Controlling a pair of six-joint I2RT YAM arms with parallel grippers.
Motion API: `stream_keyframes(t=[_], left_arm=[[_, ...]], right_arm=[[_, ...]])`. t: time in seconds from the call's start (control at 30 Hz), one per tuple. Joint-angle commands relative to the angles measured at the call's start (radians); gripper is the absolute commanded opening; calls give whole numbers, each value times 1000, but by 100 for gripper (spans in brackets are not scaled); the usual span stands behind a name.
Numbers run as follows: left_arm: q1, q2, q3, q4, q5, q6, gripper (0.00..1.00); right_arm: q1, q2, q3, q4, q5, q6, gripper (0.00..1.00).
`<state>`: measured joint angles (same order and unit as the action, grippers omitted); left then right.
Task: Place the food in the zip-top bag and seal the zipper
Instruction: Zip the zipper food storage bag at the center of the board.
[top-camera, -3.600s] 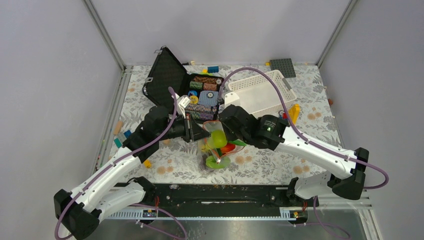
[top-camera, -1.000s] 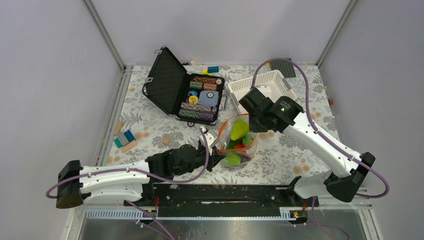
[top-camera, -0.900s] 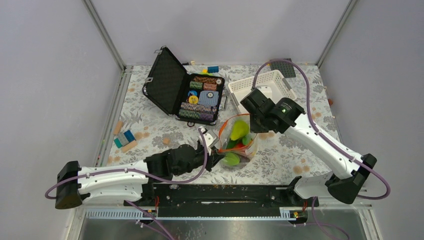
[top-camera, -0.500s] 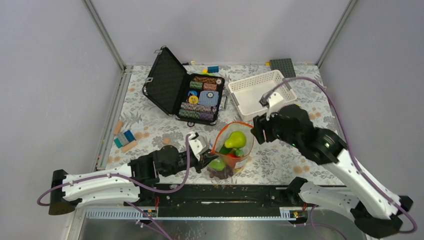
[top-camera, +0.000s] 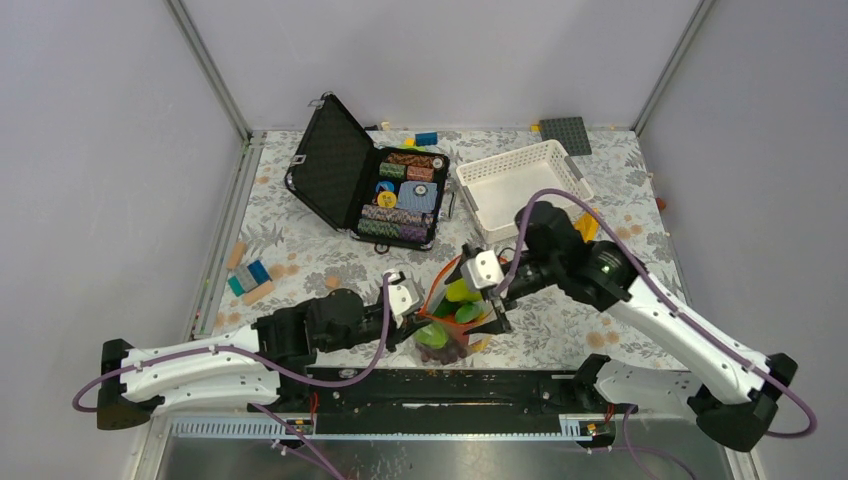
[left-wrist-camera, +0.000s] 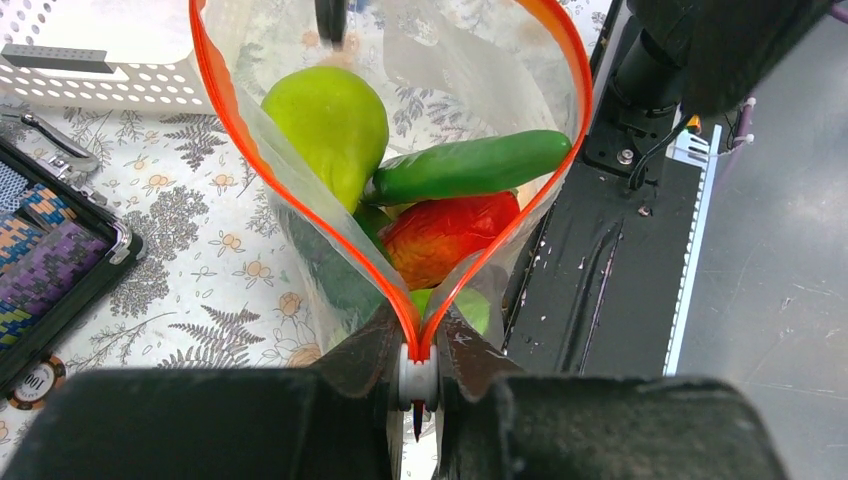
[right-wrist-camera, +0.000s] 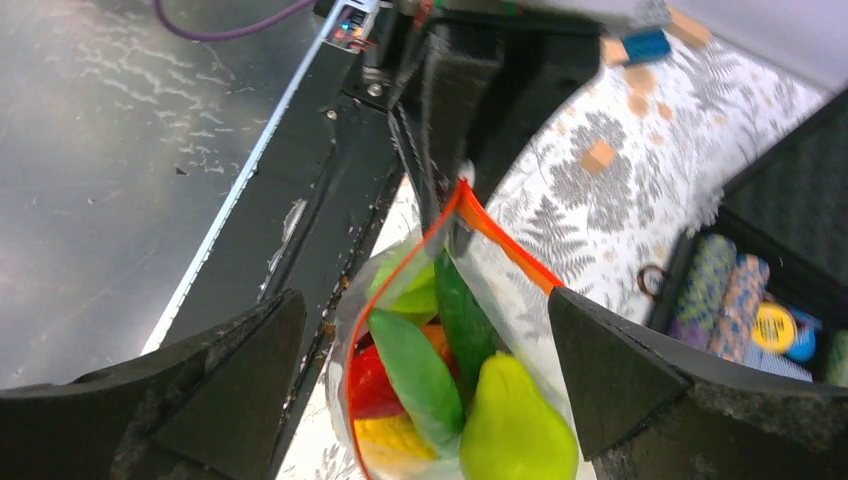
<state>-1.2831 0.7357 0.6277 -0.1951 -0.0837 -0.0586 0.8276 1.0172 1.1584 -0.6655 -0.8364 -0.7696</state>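
The zip-top bag (top-camera: 447, 322) was seen standing on the table (top-camera: 300, 250) near its front edge, between the two claws. The pear (left-wrist-camera: 325, 120), the cucumber (left-wrist-camera: 465, 165) and the mango (left-wrist-camera: 450, 230) were already inside.

The left claw (left-wrist-camera: 415, 385) was closed on one end of the zipper (left-wrist-camera: 232, 130), where the two strips met. The right claw (right-wrist-camera: 425, 310) was spread wide at the opposite side of the mouth and gripped nothing.

The film was judged to be thin, soft and slippery, and the load light, so the bag would probably fold if it were taken by its wall. The stiffer zipper, at its free end, was considered the better place for a hold.

The mouth was pointed upward and gaped in a loop. The long axis of the zipper was laid from the left claw toward the right one.
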Motion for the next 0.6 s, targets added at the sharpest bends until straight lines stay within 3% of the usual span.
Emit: stream_keyframes(t=[0.0,0.2,0.47,0.57], left_arm=[[-4,3,58,13,-20,-12,0],[-4,23,70,8,-18,-7,0],[-2,22,72,15,-107,-32,0],[-3,13,68,16,-114,-38,0]], right_arm=[[70,37,38,21,-86,-213,100],[102,147,52,127,-11,-141,100],[109,288,114,45,42,-132,100],[108,311,125,14,72,-115,94]])
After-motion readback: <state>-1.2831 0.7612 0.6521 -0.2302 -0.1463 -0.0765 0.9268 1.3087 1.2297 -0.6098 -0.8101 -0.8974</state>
